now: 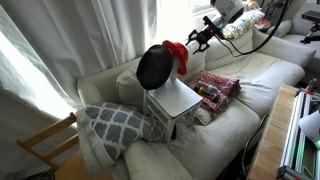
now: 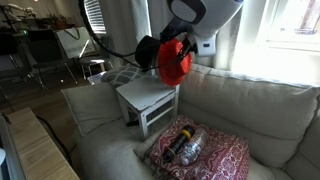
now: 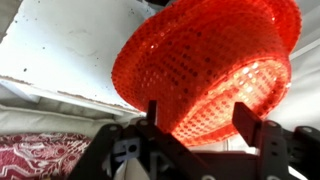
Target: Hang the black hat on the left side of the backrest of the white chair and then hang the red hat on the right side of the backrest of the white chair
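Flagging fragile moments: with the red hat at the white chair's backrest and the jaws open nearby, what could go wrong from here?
1. The bright red sequinned round hat hangs ahead of the gripper's open jaws; a retreat could snag it off.
2. It hangs beside the round black felt hat; a nudge might dislodge either.
3. The white chair stands on a soft sofa cushion and could tip.

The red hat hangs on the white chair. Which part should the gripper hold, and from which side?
Probably the thin brim of the red hat, at the free edge facing the open gripper, coming from the side away from the white chair. The hat hangs tilted; its dome looks too wide for the jaws.
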